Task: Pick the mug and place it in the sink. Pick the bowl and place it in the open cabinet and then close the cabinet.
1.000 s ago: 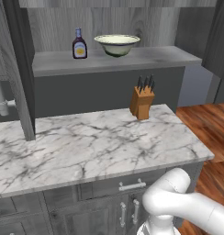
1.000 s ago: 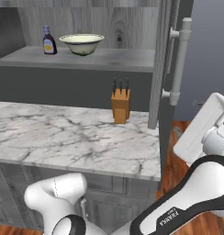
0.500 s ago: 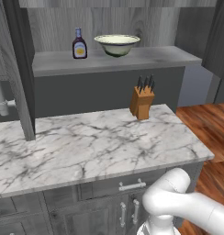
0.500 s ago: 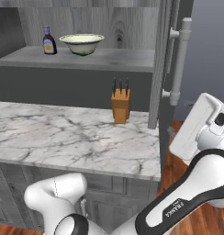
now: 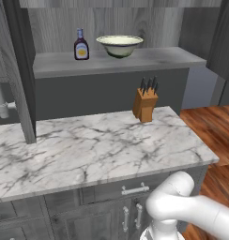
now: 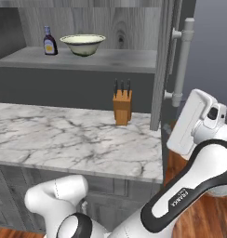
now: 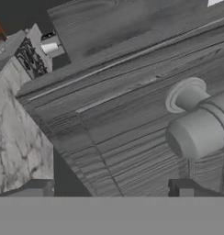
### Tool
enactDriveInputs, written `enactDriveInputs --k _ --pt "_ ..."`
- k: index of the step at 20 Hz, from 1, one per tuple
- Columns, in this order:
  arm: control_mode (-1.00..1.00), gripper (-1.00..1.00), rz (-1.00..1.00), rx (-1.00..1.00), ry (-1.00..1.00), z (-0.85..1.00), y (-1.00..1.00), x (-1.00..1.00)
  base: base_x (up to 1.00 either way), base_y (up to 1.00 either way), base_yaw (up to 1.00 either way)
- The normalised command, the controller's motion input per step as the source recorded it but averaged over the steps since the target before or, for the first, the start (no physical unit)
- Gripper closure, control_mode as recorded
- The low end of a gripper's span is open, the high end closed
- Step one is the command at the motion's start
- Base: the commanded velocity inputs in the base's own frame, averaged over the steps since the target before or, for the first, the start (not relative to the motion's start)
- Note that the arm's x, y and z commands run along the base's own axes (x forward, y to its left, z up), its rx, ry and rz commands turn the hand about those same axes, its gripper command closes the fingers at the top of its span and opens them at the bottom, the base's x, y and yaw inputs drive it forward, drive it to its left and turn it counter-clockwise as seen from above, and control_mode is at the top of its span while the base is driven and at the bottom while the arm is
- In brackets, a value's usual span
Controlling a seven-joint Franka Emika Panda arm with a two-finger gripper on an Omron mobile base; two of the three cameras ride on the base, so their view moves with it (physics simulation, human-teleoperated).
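Cabinet (image 6: pixel 134 28) of dark grey wood grain stands open above the counter, its right door (image 6: pixel 163 60) swung out edge-on in the right base view with a silver bar handle (image 6: pixel 183 60) on its outer face. The hand view looks at that door's wood-grain face from close by, with the end of the handle (image 7: pixel 198 128) large at the right. Below lies the white marble counter (image 5: pixel 93 150), with grey drawers under its front edge. The white arm (image 6: pixel 190 186) bends up at the right of the right base view, its hand beside the door handle. The 2 dark fingertips (image 7: pixel 38 187) stand spread wide at the bottom of the hand view, with nothing between them. On the grey shelf (image 5: pixel 149 58) inside the cabinet sits the pale cream-green bowl (image 5: pixel 119 45), upright, with a dark sauce bottle (image 5: pixel 80 46) near it, apart. A wooden knife block (image 5: pixel 145 104) stands on the counter under the shelf.
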Motion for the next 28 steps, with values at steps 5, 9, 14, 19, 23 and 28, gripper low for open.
enactDriveInputs --k 5,9,14,19,23,28 --pt "-1.0 -1.0 0.1 -0.07 -0.01 0.0 0.24 0.22 0.0 0.0 0.0" --pt "-1.0 -1.0 0.11 -0.08 0.0 0.0 0.31 0.23 0.0 0.0 0.0" --pt "-1.0 -1.0 0.15 -0.08 0.0 0.0 0.34 0.13 0.0 0.0 0.0" --pt "-1.0 -1.0 0.17 -0.18 -0.03 0.0 0.6 0.0 0.0 0.0 0.0" --pt "-1.0 -1.0 0.03 -0.16 -0.25 0.09 0.73 0.0 0.0 0.0 0.0" --pt "-1.0 -1.0 -0.01 -0.11 -0.31 0.2 0.64 0.0 0.0 0.0 0.0"
